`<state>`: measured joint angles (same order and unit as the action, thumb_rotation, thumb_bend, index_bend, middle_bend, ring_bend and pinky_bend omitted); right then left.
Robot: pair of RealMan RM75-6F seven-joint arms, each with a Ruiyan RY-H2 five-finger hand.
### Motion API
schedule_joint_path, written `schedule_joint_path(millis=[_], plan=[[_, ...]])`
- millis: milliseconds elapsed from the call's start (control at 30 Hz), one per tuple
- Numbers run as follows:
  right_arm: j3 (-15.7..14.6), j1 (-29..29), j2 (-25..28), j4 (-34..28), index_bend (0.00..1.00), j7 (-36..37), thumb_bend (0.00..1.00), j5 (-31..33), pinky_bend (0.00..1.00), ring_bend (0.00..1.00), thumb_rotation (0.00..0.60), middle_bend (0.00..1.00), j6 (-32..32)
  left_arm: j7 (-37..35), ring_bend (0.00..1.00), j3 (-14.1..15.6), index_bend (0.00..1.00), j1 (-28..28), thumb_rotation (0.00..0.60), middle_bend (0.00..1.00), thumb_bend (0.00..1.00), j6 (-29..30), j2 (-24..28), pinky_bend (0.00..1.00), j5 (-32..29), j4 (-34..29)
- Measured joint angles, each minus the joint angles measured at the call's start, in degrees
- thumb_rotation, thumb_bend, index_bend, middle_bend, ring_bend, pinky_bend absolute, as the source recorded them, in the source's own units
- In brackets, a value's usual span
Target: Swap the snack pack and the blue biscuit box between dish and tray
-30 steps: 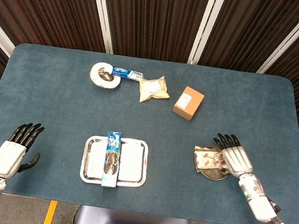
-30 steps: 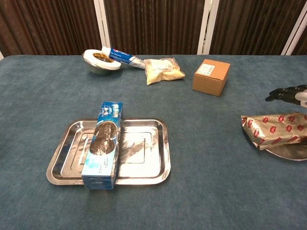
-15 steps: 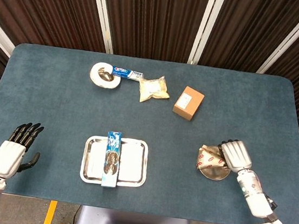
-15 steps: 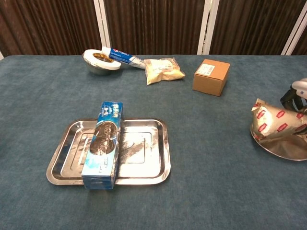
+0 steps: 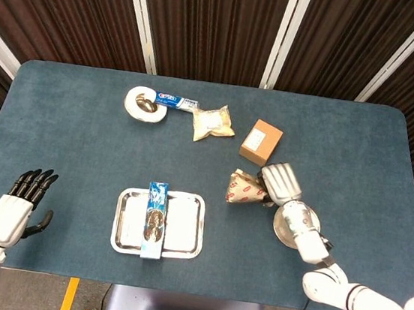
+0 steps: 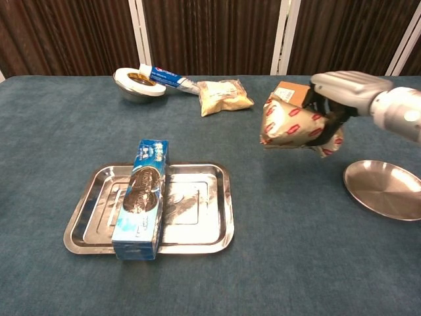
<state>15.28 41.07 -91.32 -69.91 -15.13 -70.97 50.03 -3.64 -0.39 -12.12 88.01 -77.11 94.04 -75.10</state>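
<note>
My right hand grips the gold snack pack with red marks and holds it in the air, left of the round metal dish, which lies bare. The blue biscuit box lies lengthwise across the left half of the rectangular metal tray. At the table's near left corner my left hand rests open, fingers spread, holding nothing; the chest view does not show it.
A brown cardboard box stands just behind the held pack. Further back lie a pale food bag, a toothpaste tube and a white tape roll.
My right hand closed on the snack pack, lifted it off the dish and carried it left and up toward the table's middle. The left hand barely moved.
</note>
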Motion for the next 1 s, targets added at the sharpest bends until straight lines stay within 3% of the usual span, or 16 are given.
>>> schedule_joint_path(millis=[133, 200, 233, 300, 600, 767, 1000], plan=[[1.1, 3.4, -5.0, 3.3, 0.14, -2.1, 0.35, 4.7, 0.29, 0.22, 0.600, 0.26, -4.3, -0.3, 0.00, 0.0, 0.00, 0.1, 0.600, 0.03, 0.44, 0.1, 0.3, 0.09, -0.1, 0.0], [0.9, 3.7, -5.6, 4.0, 0.01, -1.4, 0.34, 4.9, 0.14, 0.06, 0.600, 0.10, -4.9, -0.4, 0.00, 0.0, 0.00, 0.2, 0.600, 0.03, 0.44, 0.4, 0.3, 0.09, 0.1, -0.1], [0.7, 3.7, -5.5, 4.1, 0.00, -0.8, 0.33, 5.0, 0.06, 0.01, 0.600, 0.03, -5.3, -0.4, 0.00, 0.0, 0.00, 0.2, 0.600, 0.03, 0.44, 0.6, 0.4, 0.09, 0.3, -0.2], [0.3, 3.6, -4.9, 3.5, 0.00, 0.3, 0.31, 4.9, 0.00, 0.00, 0.600, 0.00, -5.8, -0.4, 0.00, 0.1, 0.00, 0.3, 0.600, 0.03, 0.44, 0.7, 0.5, 0.09, 0.6, -0.2], [-3.1, -1.3, 5.4, -9.0, 0.00, 4.0, 0.26, -1.1, 0.00, 0.00, 0.600, 0.00, 0.5, 0.0, 0.00, 1.0, 0.00, -0.2, 0.600, 0.03, 0.44, -0.1, -0.1, 0.09, 1.9, -0.3], [-8.4, -9.6, 14.2, -18.2, 0.00, 7.1, 0.26, -8.5, 0.00, 0.00, 0.600, 0.00, 11.9, 0.2, 0.00, 1.6, 0.00, -1.7, 0.600, 0.00, 0.45, -0.6, -0.3, 0.11, 4.8, -0.9], [-19.1, -26.6, 25.5, -21.2, 0.00, 14.3, 0.26, -18.3, 0.00, 0.00, 0.600, 0.00, 32.1, -0.5, 0.00, 1.7, 0.00, -10.5, 0.600, 0.00, 0.45, -4.5, -0.8, 0.14, 13.8, -1.8]])
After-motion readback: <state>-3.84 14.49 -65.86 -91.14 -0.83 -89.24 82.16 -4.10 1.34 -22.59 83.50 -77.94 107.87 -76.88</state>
